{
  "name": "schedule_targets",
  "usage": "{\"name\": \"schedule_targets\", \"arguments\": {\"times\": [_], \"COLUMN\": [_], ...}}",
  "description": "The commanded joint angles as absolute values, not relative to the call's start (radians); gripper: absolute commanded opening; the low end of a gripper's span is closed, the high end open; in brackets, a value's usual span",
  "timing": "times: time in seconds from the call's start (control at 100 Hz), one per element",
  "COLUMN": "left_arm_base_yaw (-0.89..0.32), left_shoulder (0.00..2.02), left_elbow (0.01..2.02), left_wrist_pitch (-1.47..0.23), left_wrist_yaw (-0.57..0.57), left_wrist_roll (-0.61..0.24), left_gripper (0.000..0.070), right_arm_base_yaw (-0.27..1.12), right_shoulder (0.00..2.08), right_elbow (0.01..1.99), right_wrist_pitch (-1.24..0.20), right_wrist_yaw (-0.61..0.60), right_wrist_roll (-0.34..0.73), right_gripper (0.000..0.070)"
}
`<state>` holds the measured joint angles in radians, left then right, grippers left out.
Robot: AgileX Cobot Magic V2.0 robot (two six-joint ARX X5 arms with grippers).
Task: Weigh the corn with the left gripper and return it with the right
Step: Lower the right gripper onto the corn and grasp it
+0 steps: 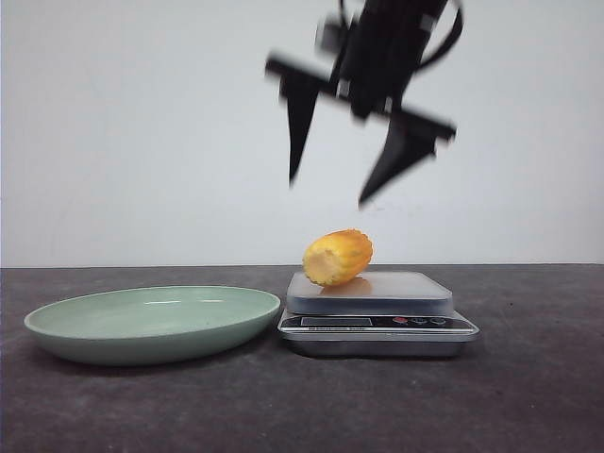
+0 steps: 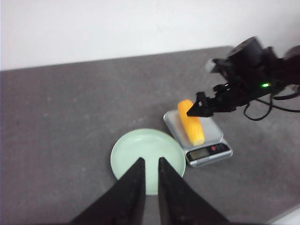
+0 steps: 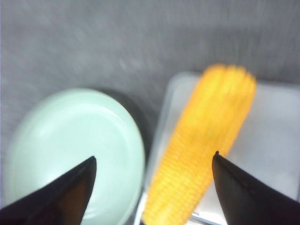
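Observation:
The corn [image 1: 338, 257], a stubby yellow-orange cob, lies on the platform of a silver kitchen scale [image 1: 377, 326], its pale cut end toward me. It also shows in the left wrist view [image 2: 191, 123] and the right wrist view [image 3: 206, 140]. My right gripper [image 1: 327, 192] hangs open and empty above the corn, blurred by motion; its fingers straddle the cob from above in the right wrist view [image 3: 154, 156]. My left gripper [image 2: 150, 160] is out of the front view, high above the green plate [image 2: 140, 145], its fingers close together with a narrow gap and holding nothing.
The pale green plate [image 1: 151, 321] sits on the dark table just left of the scale, with nothing on it. The scale's display and buttons [image 2: 208, 152] face the front. A white wall stands behind the table.

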<state>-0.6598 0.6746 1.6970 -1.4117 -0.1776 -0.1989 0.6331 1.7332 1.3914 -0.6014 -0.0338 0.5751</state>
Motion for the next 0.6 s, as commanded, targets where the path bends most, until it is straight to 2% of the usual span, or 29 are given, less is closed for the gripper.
{"name": "schedule_targets", "arguments": {"times": [0.0,0.08,0.12,0.15,0.23,0.25,0.43,0.59], "left_arm_base_yaw": [-0.669,-0.669,-0.669,-0.669,-0.669,-0.669,-0.669,-0.669], "left_shoulder": [0.679,0.678,0.678,0.678,0.678,0.678,0.678,0.678], "left_elbow": [1.714,1.714,1.714,1.714,1.714,1.714,1.714,1.714], "left_wrist_pitch": [-1.416,-1.437,-1.443,-1.444,-1.443,-1.443,-1.443,-1.443], "left_wrist_yaw": [-0.175,-0.174,-0.174,-0.171,-0.151,-0.149,-0.149,-0.149], "left_wrist_roll": [-0.203,-0.202,-0.202,-0.202,-0.202,-0.202,-0.199,-0.193], "left_gripper": [0.0000,0.0000,0.0000,0.0000,0.0000,0.0000,0.0000,0.0000], "right_arm_base_yaw": [0.640,0.640,0.640,0.640,0.641,0.641,0.650,0.673], "right_shoulder": [1.785,1.825,1.840,1.847,1.856,1.856,1.814,1.668], "right_elbow": [1.414,1.414,1.414,1.414,1.414,1.414,1.415,1.430], "right_wrist_pitch": [-0.614,-0.640,-0.650,-0.660,-0.675,-0.675,-0.590,-0.394], "right_wrist_yaw": [-0.038,-0.057,-0.059,-0.059,-0.056,-0.056,-0.039,0.037], "right_wrist_roll": [0.611,0.622,0.622,0.624,0.625,0.625,0.600,0.563], "right_gripper": [0.0476,0.0474,0.0435,0.0359,0.0049,0.0000,0.0001,0.0001]}}
